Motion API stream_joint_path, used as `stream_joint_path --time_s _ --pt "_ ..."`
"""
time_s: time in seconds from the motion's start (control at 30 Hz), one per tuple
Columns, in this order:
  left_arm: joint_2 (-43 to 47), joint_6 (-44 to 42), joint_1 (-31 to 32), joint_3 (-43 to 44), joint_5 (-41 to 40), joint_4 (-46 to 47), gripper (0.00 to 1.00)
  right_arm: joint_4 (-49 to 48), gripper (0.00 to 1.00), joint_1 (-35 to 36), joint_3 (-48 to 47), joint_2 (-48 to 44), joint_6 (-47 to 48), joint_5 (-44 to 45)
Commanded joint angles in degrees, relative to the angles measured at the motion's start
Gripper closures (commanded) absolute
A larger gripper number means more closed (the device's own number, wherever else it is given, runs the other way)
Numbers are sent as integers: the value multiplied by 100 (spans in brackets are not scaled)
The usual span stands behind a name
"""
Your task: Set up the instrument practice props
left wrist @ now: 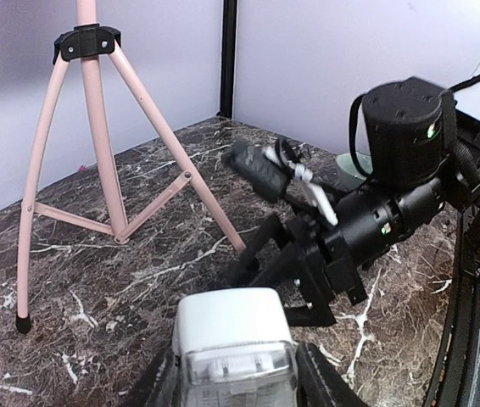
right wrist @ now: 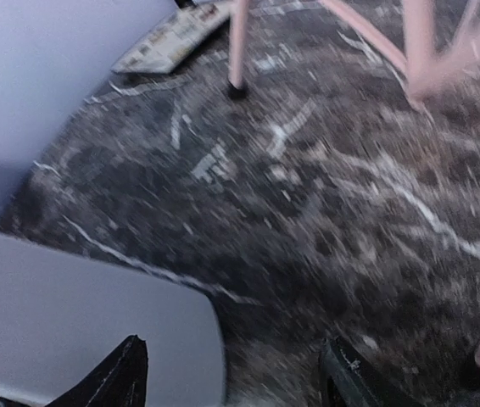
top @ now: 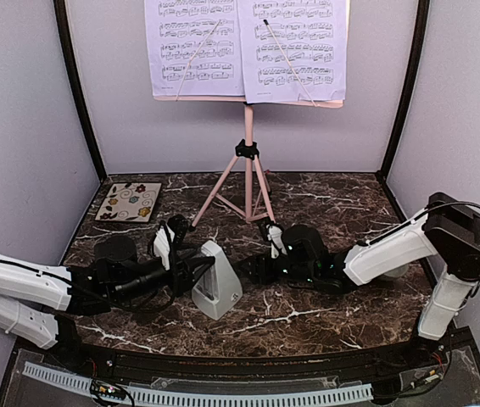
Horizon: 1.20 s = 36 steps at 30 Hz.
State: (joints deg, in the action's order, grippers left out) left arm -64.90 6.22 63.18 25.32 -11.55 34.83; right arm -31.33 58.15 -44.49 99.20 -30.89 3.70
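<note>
1. The jaws of the left gripper [left wrist: 237, 380] are closed part-way onto the metronome [top: 217, 291]; one dark finger is seen at each side of its white top in the left wrist view.
2. The jaws of the right gripper [right wrist: 236, 373] are held apart, and nothing is gripped. Marbled table [top: 325, 322] is seen between the fingertips, with a grey face of the metronome just beside one fingertip.
3. The metronome is located near the middle of the table, in front of the tripod legs and between the two grippers. Whether its base rests fully on the table cannot be told.
4. The pink music stand [top: 248, 161] is set upright at the back of the table, with its legs spread.
5. Two sheet-music pages [top: 193, 47] are displayed side by side on its desk, each crossed by a thin retaining arm.
6. A floral tile [top: 129, 202] is laid flat at the back left, well apart from the metronome.
</note>
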Motion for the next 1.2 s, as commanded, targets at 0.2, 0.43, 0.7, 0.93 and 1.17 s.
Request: stream_joint_path --time_s 0.2,0.43,0.7,0.93,1.17 --pt "-284 50 19 -9 188 565 82 761 22 64 -128 -914 167 -367" --pt "-322 -64 19 91 252 625 82 795 18 52 -400 -1357 -11 -692" --pt "-335 -108 18 80 322 737 81 343 19 78 -505 -872 -472 -1207" --pt "-379 -122 19 112 349 721 81 -43 18 135 -548 -672 -875 -1369" --pt "-444 -121 18 142 316 713 82 -60 17 135 -557 -1083 -989 -1257"
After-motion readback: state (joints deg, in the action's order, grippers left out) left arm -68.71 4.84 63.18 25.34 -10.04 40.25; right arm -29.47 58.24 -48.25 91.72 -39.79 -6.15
